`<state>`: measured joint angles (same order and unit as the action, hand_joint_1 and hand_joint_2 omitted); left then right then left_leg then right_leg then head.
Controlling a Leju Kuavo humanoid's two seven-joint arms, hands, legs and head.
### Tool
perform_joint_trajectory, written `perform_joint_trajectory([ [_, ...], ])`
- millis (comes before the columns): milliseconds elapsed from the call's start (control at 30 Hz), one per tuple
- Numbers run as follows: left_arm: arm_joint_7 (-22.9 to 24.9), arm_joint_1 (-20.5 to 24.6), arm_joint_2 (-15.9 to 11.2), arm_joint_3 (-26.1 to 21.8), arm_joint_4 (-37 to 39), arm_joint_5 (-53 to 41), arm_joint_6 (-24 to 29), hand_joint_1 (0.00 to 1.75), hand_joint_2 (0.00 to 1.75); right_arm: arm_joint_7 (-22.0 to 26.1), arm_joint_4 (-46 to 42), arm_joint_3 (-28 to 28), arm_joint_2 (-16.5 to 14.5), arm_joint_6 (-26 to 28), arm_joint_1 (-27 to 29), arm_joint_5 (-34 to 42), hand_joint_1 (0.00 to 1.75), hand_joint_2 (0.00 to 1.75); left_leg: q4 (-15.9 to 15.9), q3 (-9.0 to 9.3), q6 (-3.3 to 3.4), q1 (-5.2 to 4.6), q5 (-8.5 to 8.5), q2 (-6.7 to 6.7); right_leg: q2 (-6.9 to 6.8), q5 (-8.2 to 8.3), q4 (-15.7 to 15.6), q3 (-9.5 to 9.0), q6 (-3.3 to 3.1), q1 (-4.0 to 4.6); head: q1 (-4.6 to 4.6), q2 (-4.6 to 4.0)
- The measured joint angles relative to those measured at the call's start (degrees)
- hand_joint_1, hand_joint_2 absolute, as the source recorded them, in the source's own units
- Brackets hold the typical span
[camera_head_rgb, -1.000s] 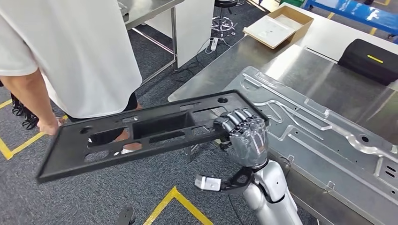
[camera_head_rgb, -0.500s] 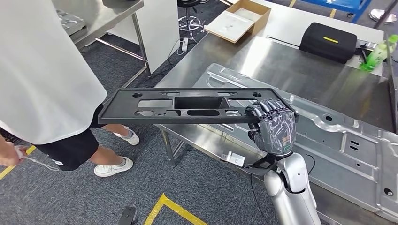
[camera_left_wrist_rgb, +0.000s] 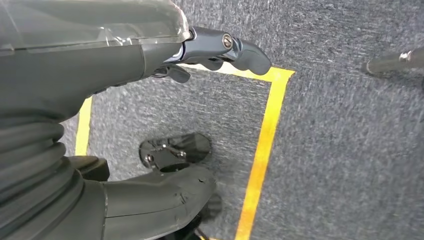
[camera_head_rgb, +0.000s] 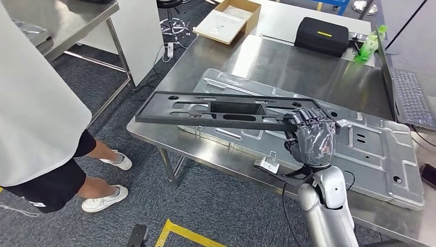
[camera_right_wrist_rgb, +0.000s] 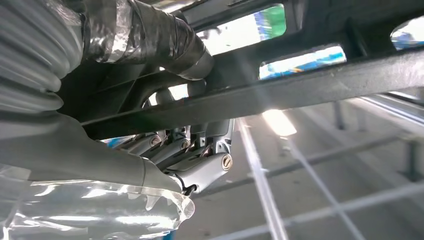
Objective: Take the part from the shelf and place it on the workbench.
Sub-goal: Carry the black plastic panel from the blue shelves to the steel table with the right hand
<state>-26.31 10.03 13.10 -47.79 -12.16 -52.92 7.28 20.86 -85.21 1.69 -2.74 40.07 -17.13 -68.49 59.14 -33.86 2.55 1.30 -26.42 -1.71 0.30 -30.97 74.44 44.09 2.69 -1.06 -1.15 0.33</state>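
Observation:
The part is a long flat black plastic frame with several cut-outs. My right hand grips its right end, fingers wrapped over the edge. It hangs nearly level, a little above the steel workbench, over the front left part of a large silver sheet-metal panel lying there. Its left end reaches about to the bench's left edge. From the right wrist, the part's dark ribs cross the picture with my right hand curled around one. My left hand hangs over the carpet, holding nothing, fingers loosely apart.
A person in a white shirt and black shorts stands close at the left. On the far side of the bench are a cardboard box, a black case, a green bottle and a keyboard. Yellow tape marks the floor.
The whole view has swung toward the workbench. The part, still in my right hand, has levelled out and now hangs over the bench and the metal panel instead of the floor.

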Motion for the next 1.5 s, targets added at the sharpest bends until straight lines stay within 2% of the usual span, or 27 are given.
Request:
perform_joint_trajectory([
  [33,0.0,0.0,0.0,0.1,0.0,0.0,0.0,0.00,1.75,0.0,0.4,-0.6,0.1,0.0,0.0,-0.1,1.75,1.75,0.0,0.17,-0.06,0.00,-0.16,-0.63,-0.31,1.58,-1.7,-0.73,0.02,-0.10,-0.01,0.00],
  [67,0.0,0.0,0.0,0.2,0.0,0.0,0.0,0.00,1.75,0.0,0.8,-1.2,0.3,0.0,-0.1,-0.2,1.75,1.75,0.0,0.44,-0.17,0.00,-0.37,-1.23,-0.88,3.74,-5.2,-2.46,-0.09,-0.13,-0.01,0.00],
  [133,0.0,0.1,0.1,0.5,0.0,-0.1,0.0,0.00,1.75,0.1,1.4,-2.5,0.5,0.0,-0.5,-0.4,1.75,1.75,0.0,1.04,-0.62,-0.19,-0.84,-2.28,-3.03,6.67,-12.7,-6.30,-0.72,0.37,0.00,0.00],
  [200,0.0,0.2,0.1,0.7,0.0,-0.3,0.1,0.00,1.75,0.2,2.0,-3.6,0.6,0.0,-0.9,-0.5,1.75,1.75,-0.1,1.46,-1.21,-0.45,-1.22,-3.24,-3.81,6.90,-15.4,-7.51,-1.51,1.01,0.01,0.00],
  [267,0.0,0.2,0.1,0.8,0.0,-0.5,0.1,0.00,1.75,0.1,2.5,-4.7,0.7,0.0,-1.0,-0.7,1.75,1.75,-0.4,1.92,-1.89,-0.56,-1.57,-4.24,-2.47,6.96,-15.7,-7.59,-2.23,0.97,0.03,0.00],
  [300,0.0,0.3,0.1,0.9,0.0,-0.5,0.1,0.00,1.75,-0.1,2.8,-5.3,0.8,0.0,-1.1,-0.9,1.75,1.75,-0.1,2.08,-2.22,-0.50,-1.99,-3.91,-1.86,7.04,-16.0,-7.91,-2.55,0.79,0.04,0.00],
  [367,-0.1,0.3,0.2,1.1,0.0,-0.5,-0.1,0.00,1.75,-0.4,3.6,-6.4,1.0,0.0,-1.4,-1.2,1.75,1.75,3.4,0.83,-2.62,-0.37,-4.15,-1.71,-0.74,7.24,-16.7,-8.56,-3.17,0.38,0.08,0.00],
  [400,-0.1,0.3,0.2,1.1,0.0,-0.5,-0.2,0.00,1.75,-0.4,4.1,-6.9,1.1,0.0,-1.6,-1.2,1.75,1.75,6.9,-0.81,-2.69,-0.30,-5.79,-0.25,-0.18,7.22,-16.8,-8.70,-3.36,0.42,0.07,0.00],
  [467,-0.1,-0.1,0.2,1.2,0.0,-0.5,-0.3,0.00,1.75,-0.1,5.2,-7.7,1.1,0.0,-1.8,-1.1,1.75,1.75,14.2,-4.79,-2.79,-0.29,-8.19,1.00,1.23,7.13,-16.7,-8.72,-3.67,0.50,0.05,0.00],
  [500,-0.1,-0.3,0.1,1.2,0.0,-0.5,-0.4,0.00,1.75,0.0,5.7,-8.1,1.1,0.0,-1.8,-1.0,1.75,1.75,15.7,-5.95,-2.81,-0.30,-7.96,1.20,1.96,7.04,-16.6,-8.75,-3.73,0.54,0.06,0.00],
  [533,-0.2,-0.4,0.1,1.2,0.0,-0.4,-0.6,0.00,1.75,0.2,6.2,-8.7,1.1,0.0,-1.9,-0.9,1.75,1.75,14.9,-6.05,-2.74,-0.30,-6.53,1.29,2.58,6.91,-16.4,-8.79,-3.74,0.56,0.06,0.00],
  [600,-0.5,-0.4,0.1,1.3,0.0,-0.1,-0.9,0.00,1.75,0.5,7.2,-10.2,1.1,0.0,-2.0,-1.0,1.75,1.75,8.3,-3.87,-2.31,-0.30,-1.94,1.66,3.52,6.41,-15.8,-8.87,-3.58,0.54,0.06,0.00],
  [667,-0.9,-0.2,0.0,1.5,0.0,-0.1,-1.1,0.00,1.75,1.1,8.1,-12.3,1.2,0.0,-2.0,-1.2,1.75,1.75,2.5,-1.61,-1.87,-0.36,0.39,2.31,4.08,5.84,-15.0,-8.65,-3.07,0.69,0.05,0.00],
  [767,-1.1,-0.2,0.0,1.9,0.0,-0.4,-1.1,0.00,1.75,1.9,9.1,-15.1,1.2,0.0,-2.0,-1.2,1.75,1.75,0.9,-1.04,-1.24,-0.52,0.42,2.52,4.45,5.72,-14.8,-8.30,-2.03,0.62,0.07,0.00],
  [833,-1.1,-0.2,0.0,2.1,0.0,-0.5,-1.1,0.00,1.75,2.1,9.5,-16.0,1.2,0.0,-2.1,-1.2,1.75,1.75,0.1,-0.69,-0.53,-0.32,0.81,2.21,3.37,4.88,-13.8,-7.90,-1.38,0.58,-0.02,0.00],
  [933,-1.2,-0.1,0.0,2.1,0.0,-0.6,-1.1,0.00,1.75,2.4,10.0,-16.7,1.3,0.0,-2.5,-1.2,1.75,1.75,-0.4,-0.45,0.04,-0.15,1.00,1.76,0.63,0.36,-5.2,-3.71,-0.44,0.28,-0.19,0.00],
  [967,-1.2,-0.2,0.0,2.1,0.0,-0.6,-1.2,0.00,1.75,2.4,10.2,-16.8,1.3,0.0,-2.5,-1.3,1.75,1.75,-0.3,-0.45,0.04,-0.16,0.94,1.61,0.28,-0.77,-1.9,-2.02,-0.16,0.08,-0.19,0.00],
  [1000,-1.1,-0.3,0.0,2.1,0.0,-0.6,-1.3,0.00,1.75,2.4,10.4,-16.9,1.3,0.0,-2.4,-1.4,1.75,1.75,-0.3,-0.43,0.01,-0.16,0.87,1.45,0.11,-0.94,-0.2,-1.04,0.04,-0.12,-0.19,0.00],
  [1033,-1.1,-0.4,0.0,2.1,0.0,-0.5,-1.4,0.00,1.75,2.4,10.6,-17.0,1.3,0.0,-2.4,-1.6,1.31,1.31,-0.3,-0.37,-0.06,-0.15,0.79,1.31,0.00,-0.10,-0.5,-1.06,0.18,-0.30,-0.19,0.00],
  [1067,-1.1,-0.4,0.0,2.1,0.0,-0.5,-1.6,0.00,1.75,2.4,10.7,-17.2,1.3,0.0,-2.4,-1.8,0.87,0.87,-0.3,-0.25,-0.21,-0.11,0.68,1.22,-0.13,1.66,-3.0,-2.23,0.26,-0.46,-0.18,0.00],
  [1133,-1.1,-0.4,0.0,2.2,0.0,-0.5,-2.0,0.00,1.75,2.5,10.8,-17.4,1.2,0.0,-2.5,-2.1,0.00,0.00,-0.3,0.09,-0.68,-0.14,0.41,1.06,-0.57,5.12,-10.7,-6.12,0.21,-0.52,-0.18,0.00],
  [1200,-1.1,-0.4,0.0,2.3,0.0,-0.6,-2.1,0.00,1.75,2.8,10.8,-17.5,1.1,0.0,-2.7,-2.3,0.00,0.00,-0.4,0.29,-1.33,-0.31,0.20,0.96,-0.74,6.15,-15.0,-8.25,-0.39,-0.19,-0.17,0.00],
  [1267,-1.1,-0.3,-0.1,2.4,0.0,-0.6,-2.1,0.00,1.75,3.0,10.8,-17.6,1.1,0.0,-2.6,-2.4,0.00,0.00,-0.6,0.50,-2.06,-0.42,0.12,0.86,-0.49,5.91,-15.4,-8.36,-1.31,0.17,-0.16,0.00],
  [1333,-1.0,-0.3,-0.1,2.5,0.0,-0.6,-2.0,0.00,1.75,3.1,10.8,-17.7,1.0,0.0,-2.5,-2.5,0.00,0.00,0.0,0.48,-2.71,-0.30,-0.62,0.89,-0.35,5.96,-15.7,-8.70,-2.24,0.03,-0.15,0.00],
  [1367,-1.0,-0.3,-0.1,2.5,0.0,-0.5,-1.9,0.00,1.75,3.2,10.8,-17.7,0.9,0.0,-2.6,-2.5,0.00,0.00,1.7,-0.17,-2.90,-0.24,-1.75,0.97,-0.31,6.00,-15.9,-8.92,-2.73,-0.05,-0.14,0.00],
  [1433,-1.0,-0.3,-0.1,2.5,0.0,-0.5,-1.9,0.00,1.75,3.2,10.8,-17.7,0.7,0.0,-2.6,-2.5,0.00,0.00,8.6,-3.32,-3.00,-0.21,-5.33,1.16,-0.23,5.86,-16.0,-9.16,-3.48,0.09,-0.11,0.00],
  [1500,-1.0,-0.4,-0.2,2.5,0.0,-0.5,-1.9,0.00,0.87,3.2,10.8,-17.7,0.5,0.0,-2.5,-2.5,0.00,0.00,15.5,-6.80,-2.96,-0.22,-7.66,1.20,-0.02,5.66,-15.8,-9.21,-3.84,0.47,-0.10,0.00],
])
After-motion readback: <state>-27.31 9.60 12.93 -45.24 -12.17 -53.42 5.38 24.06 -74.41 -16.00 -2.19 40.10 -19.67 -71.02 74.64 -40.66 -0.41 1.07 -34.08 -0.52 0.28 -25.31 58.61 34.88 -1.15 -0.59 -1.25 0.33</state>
